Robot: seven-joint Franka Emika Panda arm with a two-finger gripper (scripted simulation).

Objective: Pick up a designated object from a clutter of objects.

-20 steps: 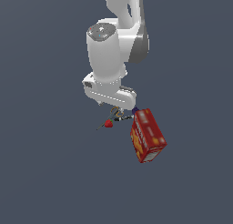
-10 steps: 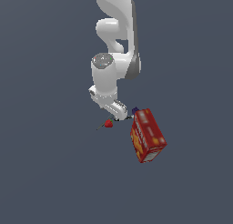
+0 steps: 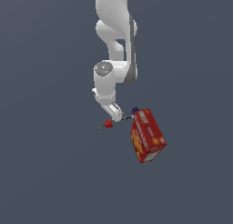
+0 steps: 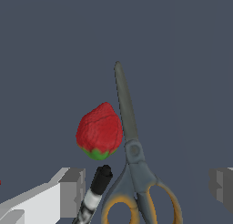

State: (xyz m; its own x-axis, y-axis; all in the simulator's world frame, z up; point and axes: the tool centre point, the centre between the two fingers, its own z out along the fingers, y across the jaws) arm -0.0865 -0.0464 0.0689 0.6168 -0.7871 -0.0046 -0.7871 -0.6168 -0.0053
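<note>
Change: the arm has straightened and extended downward in the exterior view over the last second, and the hand [image 3: 116, 114] now sits lower and closer to the clutter than it did a moment ago.
Meaning for the task: this reads as the approach to the grasp; nothing is lifted yet.
Hand: released, with its two fingers [image 4: 73, 191] spread wide near the lower corners of the wrist view and nothing between the pads but the scissors' handles and the marker below them.
Scissors [image 4: 132, 159]: they lie flat on the surface [image 3: 54, 173], closed, blades reaching toward the upper middle of the wrist frame, orange-yellow loops at the lower edge, roughly between the two fingers.
Strawberry [image 4: 100, 131]: just beside the blades, near the pivot; contact cannot be told.
Marker [image 4: 94, 193]: its black cap points at the strawberry and sits close against the near handle loop, just inside one finger.
Red box [image 3: 147, 135]: lower right of the hand in the exterior view, apart from the scissors.
Risk: in my judgement the marker is near enough to be caught when the fingers close.
</note>
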